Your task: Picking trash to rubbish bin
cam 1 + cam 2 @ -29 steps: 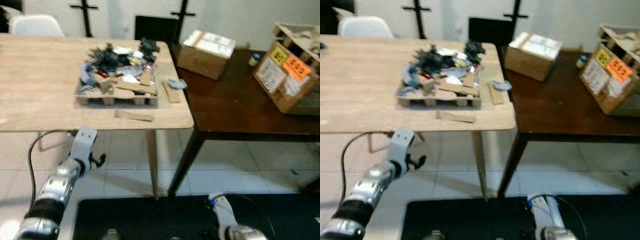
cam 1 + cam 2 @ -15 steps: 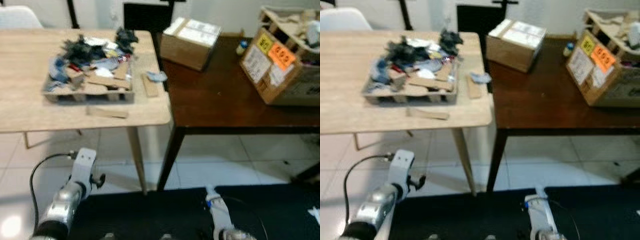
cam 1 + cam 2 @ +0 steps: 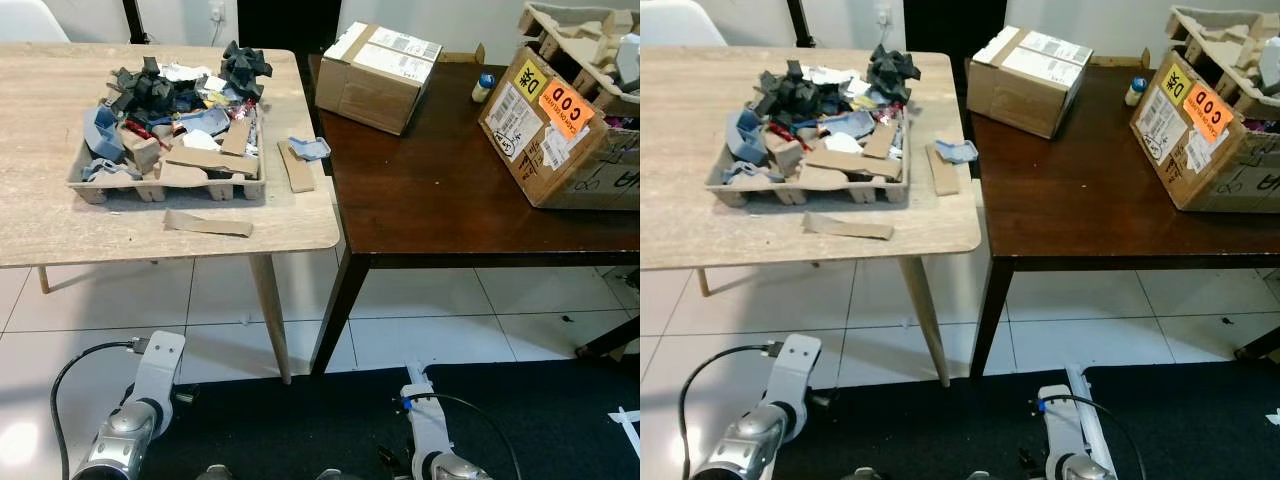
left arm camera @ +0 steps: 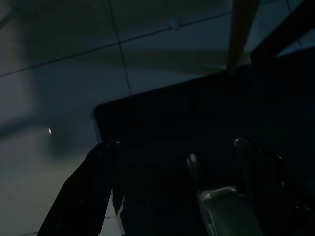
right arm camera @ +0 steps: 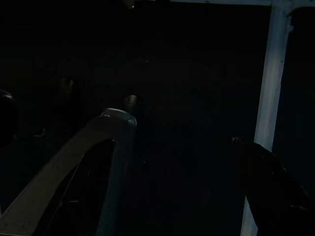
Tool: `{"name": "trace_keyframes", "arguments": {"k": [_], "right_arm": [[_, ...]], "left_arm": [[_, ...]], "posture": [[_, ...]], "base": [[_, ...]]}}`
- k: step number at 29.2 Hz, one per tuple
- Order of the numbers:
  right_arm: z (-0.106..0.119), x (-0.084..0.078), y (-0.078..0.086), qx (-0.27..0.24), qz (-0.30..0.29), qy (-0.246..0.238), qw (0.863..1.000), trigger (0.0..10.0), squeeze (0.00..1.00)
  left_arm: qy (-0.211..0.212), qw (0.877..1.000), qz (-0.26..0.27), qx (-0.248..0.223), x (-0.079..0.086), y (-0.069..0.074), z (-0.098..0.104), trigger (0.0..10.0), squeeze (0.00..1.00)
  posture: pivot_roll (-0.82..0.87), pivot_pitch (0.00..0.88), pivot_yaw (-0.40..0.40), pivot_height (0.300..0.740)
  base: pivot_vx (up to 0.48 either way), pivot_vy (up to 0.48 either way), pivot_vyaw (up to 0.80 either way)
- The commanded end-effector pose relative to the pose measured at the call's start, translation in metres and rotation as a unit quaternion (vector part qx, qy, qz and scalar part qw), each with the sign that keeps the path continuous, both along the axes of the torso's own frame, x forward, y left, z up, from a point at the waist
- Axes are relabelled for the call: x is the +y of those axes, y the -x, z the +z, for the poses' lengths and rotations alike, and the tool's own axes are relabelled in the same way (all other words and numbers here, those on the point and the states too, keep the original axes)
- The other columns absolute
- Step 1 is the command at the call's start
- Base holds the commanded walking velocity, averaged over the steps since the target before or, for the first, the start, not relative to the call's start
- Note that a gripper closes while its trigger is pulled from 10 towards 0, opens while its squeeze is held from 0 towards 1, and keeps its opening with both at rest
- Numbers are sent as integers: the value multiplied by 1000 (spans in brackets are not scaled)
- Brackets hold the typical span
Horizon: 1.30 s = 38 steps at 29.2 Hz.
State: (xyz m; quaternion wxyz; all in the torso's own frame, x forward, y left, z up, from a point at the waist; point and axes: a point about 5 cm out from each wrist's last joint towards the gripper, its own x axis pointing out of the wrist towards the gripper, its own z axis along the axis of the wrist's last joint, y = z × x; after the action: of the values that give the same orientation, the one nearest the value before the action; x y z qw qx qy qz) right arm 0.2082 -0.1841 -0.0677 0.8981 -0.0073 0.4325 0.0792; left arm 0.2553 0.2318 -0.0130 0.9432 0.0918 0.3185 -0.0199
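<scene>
Underneath, left claw (image 4: 172, 152) gapes over black mat (image 4: 162, 128).

Trash-filled tray (image 3: 160, 178) sits on wooden table (image 3: 40, 215).

You are facing a light wooden table (image 3: 40, 225) butting against a dark brown table (image 3: 450, 200), both standing on white floor tiles (image 3: 450, 310).

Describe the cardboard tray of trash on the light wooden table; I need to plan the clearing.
The brown moulded cardboard tray sits flat on the light wooden table, toward its right end. Its cupped compartments are heaped with black crumpled scraps, blue-grey pieces, white paper and brown card strips. Two card strips and a bluish scrap lie on the table beside it.
</scene>
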Motion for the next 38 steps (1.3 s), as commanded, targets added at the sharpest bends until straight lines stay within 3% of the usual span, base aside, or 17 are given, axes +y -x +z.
{"name": "trace_keyframes", "arguments": {"k": [1, 4, 8, 16, 25, 33, 38], "right_arm": [[-6, -2, 11, 16, -3, 9, 1000, 10000, 0], [-7, -3, 12, 18, -6, 12, 1000, 10000, 0], [-9, -1, 14, 23, -4, 13, 1000, 10000, 0], [-12, 7, 19, 27, 4, 13, 1000, 10000, 0], [-12, 7, 18, 19, -1, 13, 1000, 10000, 0], [-12, -3, 21, 6, -63, 11, 998, 10000, 0], [-12, -5, 23, 8, -78, -5, 997, 10000, 0]], "left_arm": [[14, 999, 36, 9, 3, 7, -8, 10000, 0], [-3, 1000, 28, 9, 3, 8, -9, 10000, 0], [17, 999, 30, 11, -1, 9, -11, 10000, 0], [23, 999, 26, 21, -5, 12, -16, 10000, 0], [4, 1000, 5, 25, -7, 13, -19, 10000, 0], [12, 999, -18, 32, -19, 14, -24, 10000, 0], [31, 998, 8, 47, -25, 20, -31, 10000, 0]], "posture": [[73, 172, -67, 740], [71, 173, -66, 740], [69, 172, -66, 740], [71, 169, -68, 740], [76, 159, -61, 740], [83, 125, -54, 740], [80, 106, -58, 740]], "base": [[0, 0, 0], [0, 0, 0], [0, 0, 0], [0, 480, 0], [0, 0, 0], [0, 0, 0], [0, 0, 0]]}}
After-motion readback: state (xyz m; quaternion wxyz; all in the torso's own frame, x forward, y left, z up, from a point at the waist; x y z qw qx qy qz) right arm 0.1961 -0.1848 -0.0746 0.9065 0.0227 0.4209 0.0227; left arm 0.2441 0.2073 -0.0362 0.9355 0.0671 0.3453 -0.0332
